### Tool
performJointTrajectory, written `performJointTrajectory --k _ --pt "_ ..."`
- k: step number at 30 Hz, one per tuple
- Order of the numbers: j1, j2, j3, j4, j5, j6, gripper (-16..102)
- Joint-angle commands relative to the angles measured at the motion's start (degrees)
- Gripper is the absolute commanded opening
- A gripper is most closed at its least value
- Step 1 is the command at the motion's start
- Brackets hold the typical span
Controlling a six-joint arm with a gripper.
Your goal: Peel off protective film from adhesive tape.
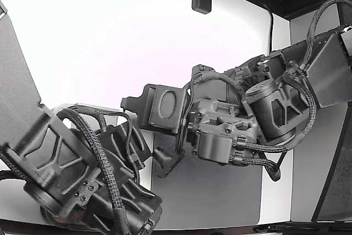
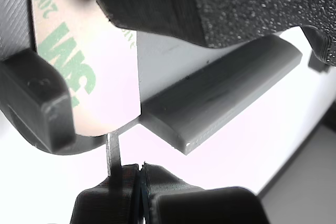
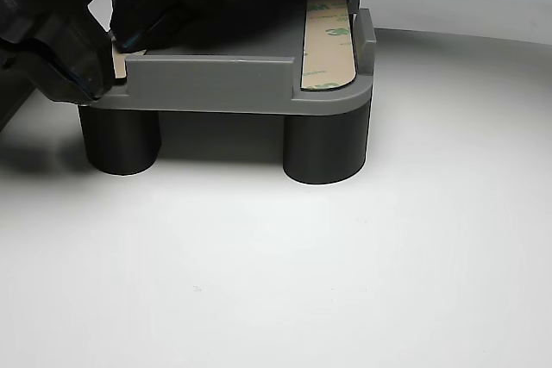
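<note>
White desk (image 3: 345, 256) carries my grey fixture (image 3: 216, 84); tape (image 3: 328, 45) runs lengthwise along its right edge. My gripper (image 2: 137, 174) is closed beside film tab (image 2: 113, 153).

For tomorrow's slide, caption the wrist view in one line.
Gripper is closed beside the film tab of the 3M tape liner.

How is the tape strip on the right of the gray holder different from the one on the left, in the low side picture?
The right strip lies in the open, showing green letters; the left strip shows only a plain tan end. Nothing touches the right strip; the end effector covers the left strip. Both lie flat on the gray holder.
</note>
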Motion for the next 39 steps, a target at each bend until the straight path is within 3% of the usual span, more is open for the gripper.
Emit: performJointTrajectory --k 1,39 --pt "-0.35 1.49 -1.49 -0.26 0.35 -0.18 -10" --pt "0.09 0.44 -1.58 -0.44 0.79 0.79 -10"
